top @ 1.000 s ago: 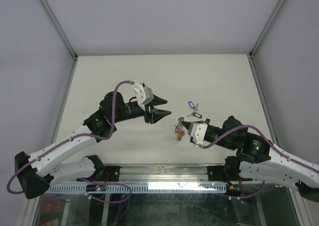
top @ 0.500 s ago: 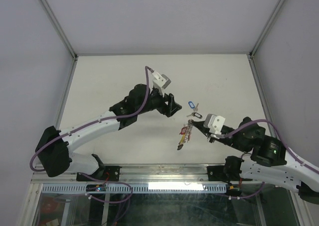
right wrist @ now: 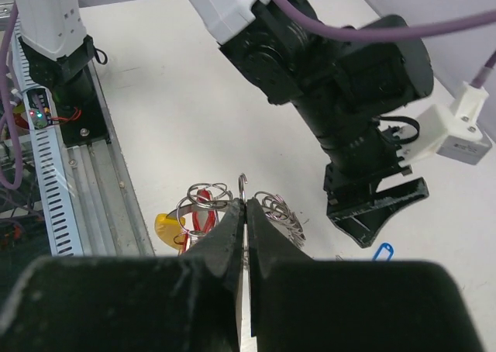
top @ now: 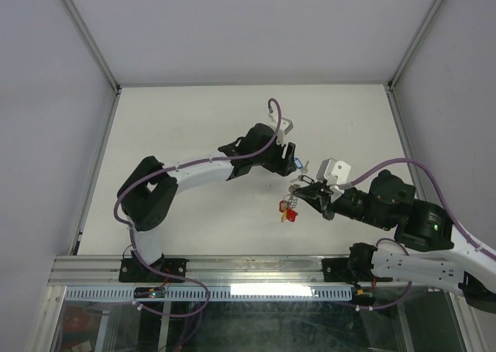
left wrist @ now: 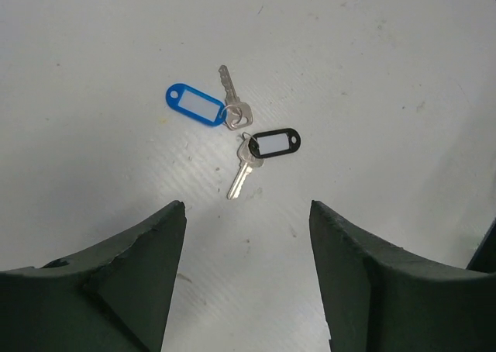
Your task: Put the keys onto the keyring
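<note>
Two loose keys lie on the white table: one with a blue tag [left wrist: 194,105] and one with a black tag [left wrist: 275,143], touching each other. My left gripper [left wrist: 246,206] is open and empty, hovering just short of them; in the top view it [top: 288,160] is beside the blue tag [top: 297,163]. My right gripper [right wrist: 246,203] is shut on the silvery keyring [right wrist: 243,184], held above the table. A red tag [right wrist: 200,220], a yellow tag [right wrist: 167,226] and coiled wire loops [right wrist: 280,211] hang from it. In the top view the bundle [top: 288,208] dangles left of the right gripper [top: 308,189].
A metal rail with wiring [right wrist: 54,135] runs along the table's near edge. The enclosure walls [top: 93,135] border the table on three sides. The left arm's wrist [right wrist: 349,96] is close in front of the right gripper.
The left arm has swung right and stretched out toward the blue and black keys. The right gripper has shifted slightly right and back, carrying the keyring bundle.
</note>
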Controlling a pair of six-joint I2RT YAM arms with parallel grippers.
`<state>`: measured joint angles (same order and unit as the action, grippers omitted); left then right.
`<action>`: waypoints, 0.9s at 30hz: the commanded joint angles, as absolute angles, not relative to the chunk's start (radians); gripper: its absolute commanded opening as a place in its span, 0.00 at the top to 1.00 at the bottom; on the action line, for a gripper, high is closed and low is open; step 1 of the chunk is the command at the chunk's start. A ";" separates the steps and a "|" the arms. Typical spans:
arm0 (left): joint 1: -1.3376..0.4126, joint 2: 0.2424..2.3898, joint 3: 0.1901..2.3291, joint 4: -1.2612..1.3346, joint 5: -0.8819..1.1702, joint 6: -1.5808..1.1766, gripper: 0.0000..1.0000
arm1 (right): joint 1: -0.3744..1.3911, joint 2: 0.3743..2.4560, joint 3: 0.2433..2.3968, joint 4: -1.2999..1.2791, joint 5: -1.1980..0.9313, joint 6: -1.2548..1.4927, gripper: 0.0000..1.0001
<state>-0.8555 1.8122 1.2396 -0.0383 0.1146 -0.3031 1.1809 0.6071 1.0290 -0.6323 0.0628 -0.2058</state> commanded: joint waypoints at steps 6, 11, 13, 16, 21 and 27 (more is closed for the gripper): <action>-0.853 1.981 1.434 -0.078 0.131 -0.372 0.51 | 1.185 0.569 1.021 -0.555 0.031 -0.142 1.00; -0.867 2.031 1.489 -0.128 0.072 -0.374 0.58 | 1.184 0.559 1.003 -0.549 0.030 -0.137 1.00; -0.875 2.048 1.511 -0.143 0.058 -0.371 0.60 | 1.184 0.558 0.998 -0.548 0.035 -0.137 1.00; -0.891 2.077 1.548 -0.168 0.042 -0.365 0.61 | 1.184 0.558 0.993 -0.546 0.035 -0.137 1.00; -0.926 2.131 1.616 -0.201 0.016 -0.358 0.64 | 1.184 0.554 0.986 -0.541 0.035 -0.134 1.00; -0.948 2.177 1.665 -0.239 -0.005 -0.355 0.66 | 1.185 0.552 0.979 -0.542 0.034 -0.127 1.00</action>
